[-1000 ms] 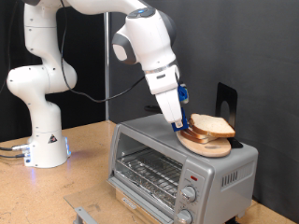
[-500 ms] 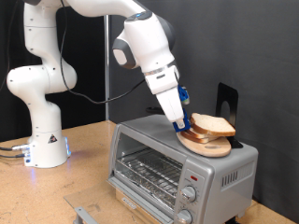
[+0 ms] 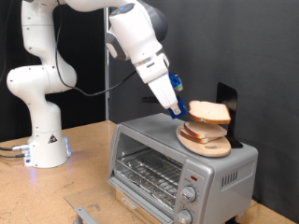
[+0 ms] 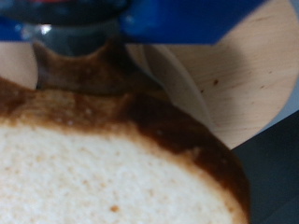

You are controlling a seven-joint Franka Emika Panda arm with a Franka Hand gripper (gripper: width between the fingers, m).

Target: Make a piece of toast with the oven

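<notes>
In the lower part of the exterior view the wooden table (image 3: 89,154) carries the oven (image 3: 182,168), a boxy silver toaster oven right of centre, its glass door folded down open, the wire rack visible inside and two round knobs at its lower right corner. On the oven's flat top, towards the right of the frame, rests a round wooden plate (image 3: 207,145) with what looks like more bread lying on it.

Just above that plate, clear of it, hangs the piece of toast (image 3: 210,113), roughly level, a pale slice with a brown crust. The gripper (image 3: 177,108) reaches down from the upper left of the frame and meets the slice at its left edge. In the wrist view the crust (image 4: 140,112) fills the frame right up against the blue fingers (image 4: 187,19), so the jaws look about half open, holding the crust edge, with the slice sticking out sideways from them.

The bread is light, soft and easily crushed or torn; the firmer crust is the sensible place to pinch, and held by one edge it may sag or slip.

Behind stand the white arm base and a dark backdrop.
</notes>
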